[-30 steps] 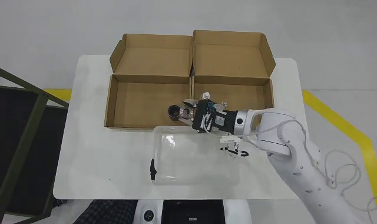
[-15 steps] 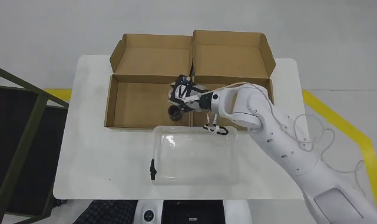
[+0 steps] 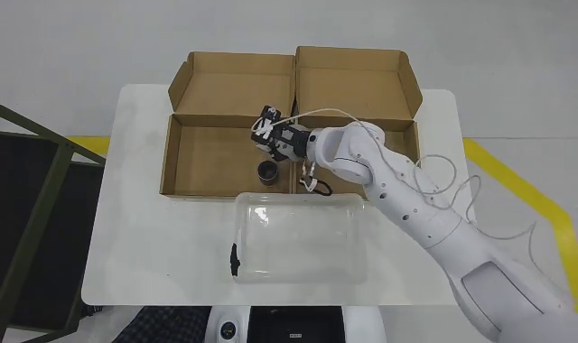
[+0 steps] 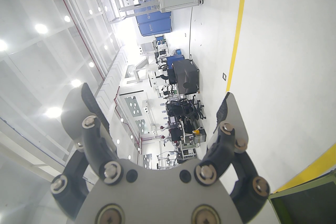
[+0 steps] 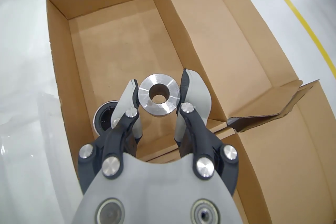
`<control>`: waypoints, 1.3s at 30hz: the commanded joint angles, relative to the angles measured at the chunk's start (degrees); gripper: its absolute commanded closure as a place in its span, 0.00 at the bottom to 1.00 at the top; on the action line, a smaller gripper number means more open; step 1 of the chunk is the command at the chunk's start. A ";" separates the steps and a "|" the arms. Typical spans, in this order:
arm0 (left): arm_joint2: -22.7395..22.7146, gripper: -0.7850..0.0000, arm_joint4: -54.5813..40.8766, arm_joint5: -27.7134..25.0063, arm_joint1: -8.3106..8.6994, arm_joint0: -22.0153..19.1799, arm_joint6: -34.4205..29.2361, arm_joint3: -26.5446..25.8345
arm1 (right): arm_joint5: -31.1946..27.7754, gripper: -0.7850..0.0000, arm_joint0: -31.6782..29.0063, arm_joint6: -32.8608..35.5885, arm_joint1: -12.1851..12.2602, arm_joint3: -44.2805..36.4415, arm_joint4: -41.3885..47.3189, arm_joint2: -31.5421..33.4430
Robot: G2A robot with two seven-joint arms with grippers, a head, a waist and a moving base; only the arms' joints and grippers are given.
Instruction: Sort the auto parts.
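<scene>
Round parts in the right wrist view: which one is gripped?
The silver ring is held in the right gripper, above the cardboard box. The dark bearing lies free on the box floor beside it.

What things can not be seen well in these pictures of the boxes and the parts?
- Silver ring: in the top view the right gripper covers it; its height above the left box floor is unclear.
- Black ring: in the right wrist view the gripper hides part; in the top view too small to identify.
- Right box: the arm covers much of its floor in the top view.
</scene>
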 commanded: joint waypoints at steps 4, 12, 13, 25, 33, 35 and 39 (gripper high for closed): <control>0.00 0.00 0.00 0.00 0.00 0.00 0.00 0.00 | 2.33 1.00 0.66 -0.09 -1.28 2.85 -1.06 -1.38; 0.00 0.00 0.00 0.00 0.00 0.00 0.00 0.00 | 4.90 1.00 0.99 0.65 -2.92 5.56 -2.42 -2.59; 0.00 0.00 0.00 0.00 0.00 0.00 0.00 0.00 | 5.08 1.00 1.01 0.79 -3.10 5.68 -2.55 -2.68; 0.00 0.00 0.00 0.00 0.00 0.00 0.00 0.00 | 6.30 0.68 1.07 3.52 -4.81 6.83 -4.48 -3.28; 0.00 0.00 0.00 0.00 0.00 0.00 0.00 0.00 | 6.25 0.53 1.08 3.83 -5.61 7.73 -5.25 -2.70; 0.00 0.00 0.00 0.00 0.00 0.00 0.00 0.00 | 6.05 0.53 1.02 3.65 -5.67 7.28 -5.39 -2.26; 0.00 0.00 0.00 0.00 0.00 0.00 0.00 0.00 | 5.05 0.53 0.26 3.32 -5.33 4.70 -6.03 -0.76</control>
